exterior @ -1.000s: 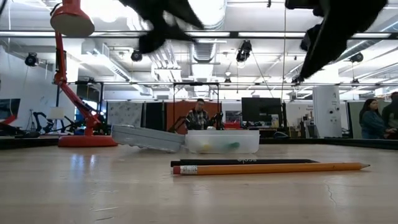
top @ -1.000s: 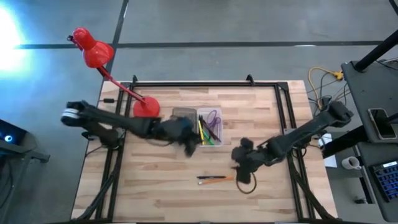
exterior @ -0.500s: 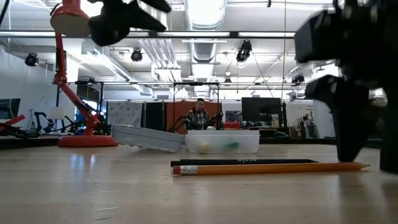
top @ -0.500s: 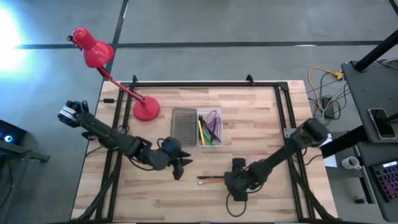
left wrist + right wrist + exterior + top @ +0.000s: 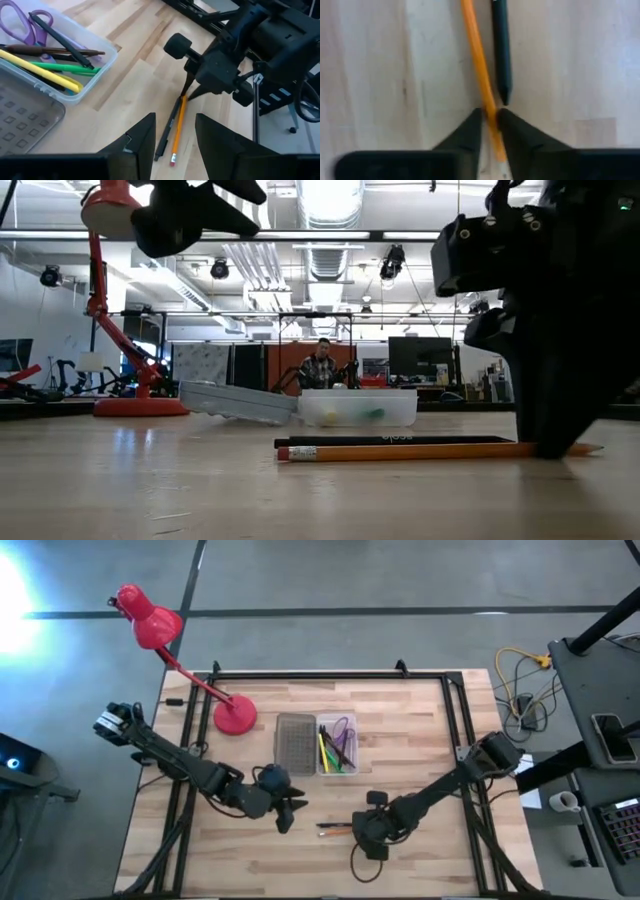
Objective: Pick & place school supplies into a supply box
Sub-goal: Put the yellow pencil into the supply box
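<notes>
Two loose items lie on the wooden table point(image 5: 420, 740), low centre of the high view: an orange pencil point(image 5: 410, 451) and a dark pen point(image 5: 395, 440), side by side and parallel, long axes running left to right across the frame.

Right gripper point(image 5: 489, 117): down at the pencil's pointed end, fingers drawn in on either side of the orange shaft in its own wrist view, pinching it or very nearly so; full contact on both sides is hard to confirm. The pen tip sits just beside that grip, apart from the fingers. In the high view this gripper point(image 5: 367, 830) stands at the right end of the pair, so the right arm is plainly the nearer one.

Left gripper point(image 5: 288, 812): hovers off the table to the left of the pair, fingers spread, nothing between them; its wrist view looks along the pencil toward the other arm.

Supply box point(image 5: 297, 743): above the pair in the high view, open, grey ribbed half on the left, clear half point(image 5: 351, 744) on the right. The clear half holds purple scissors point(image 5: 22, 26) and yellow, green and dark pens.

Judgement: a lift by the tip would leave the long eraser end hanging, so the pencil may swing or tilt on the way up-frame to the box.

Red desk lamp point(image 5: 150, 622): upper left, well apart.
</notes>
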You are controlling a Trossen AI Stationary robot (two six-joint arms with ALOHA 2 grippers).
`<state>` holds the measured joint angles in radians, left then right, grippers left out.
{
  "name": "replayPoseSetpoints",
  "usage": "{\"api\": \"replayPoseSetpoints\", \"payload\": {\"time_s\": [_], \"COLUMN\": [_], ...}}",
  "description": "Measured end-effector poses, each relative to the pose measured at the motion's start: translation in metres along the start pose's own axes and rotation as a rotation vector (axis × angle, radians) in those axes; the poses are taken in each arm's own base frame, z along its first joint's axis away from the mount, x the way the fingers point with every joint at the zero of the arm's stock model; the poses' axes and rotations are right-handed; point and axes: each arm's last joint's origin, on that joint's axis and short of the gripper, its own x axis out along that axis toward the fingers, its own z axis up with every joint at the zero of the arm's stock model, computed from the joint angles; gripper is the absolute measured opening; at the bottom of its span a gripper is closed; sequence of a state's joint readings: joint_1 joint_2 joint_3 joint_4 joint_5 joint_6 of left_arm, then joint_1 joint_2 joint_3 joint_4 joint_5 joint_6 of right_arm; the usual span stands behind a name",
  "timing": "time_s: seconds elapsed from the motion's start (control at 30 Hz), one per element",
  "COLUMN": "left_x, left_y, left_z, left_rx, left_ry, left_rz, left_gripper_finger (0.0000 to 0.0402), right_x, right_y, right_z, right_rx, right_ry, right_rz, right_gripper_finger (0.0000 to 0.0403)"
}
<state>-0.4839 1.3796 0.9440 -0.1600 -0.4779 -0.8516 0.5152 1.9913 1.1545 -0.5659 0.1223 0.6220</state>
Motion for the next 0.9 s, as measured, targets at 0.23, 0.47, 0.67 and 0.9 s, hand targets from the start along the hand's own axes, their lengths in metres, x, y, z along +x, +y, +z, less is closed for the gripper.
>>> {"api": "replayPoseSetpoints", "payload": {"time_s": [0.23, 0.47, 0.67, 0.9], "left_x": [-0.001, 0.001, 0.001, 0.001], "left_y": [-0.002, 0.000, 0.000, -0.001], "left_z": [-0.002, -0.003, -0.002, -0.001], "left_rx": [0.013, 0.030, 0.029, 0.006], "left_ry": [0.006, -0.026, -0.052, -0.058], "left_rz": [-0.006, 0.032, 0.051, 0.044], "left_gripper_finger": [0.0115, 0.0109, 0.0108, 0.0108], "right_x": [-0.043, -0.138, -0.137, -0.086], "right_y": [-0.005, -0.052, -0.128, -0.163], "right_z": [-0.005, 0.023, 0.038, 0.054], "right_rx": [-0.037, 0.425, 0.937, 1.069], "right_ry": [0.046, -0.320, -0.443, -0.376], "right_rz": [-0.039, 0.035, 0.074, 0.310], "right_gripper_finger": [0.0012, 0.0010, 0.0013, 0.0067]}}
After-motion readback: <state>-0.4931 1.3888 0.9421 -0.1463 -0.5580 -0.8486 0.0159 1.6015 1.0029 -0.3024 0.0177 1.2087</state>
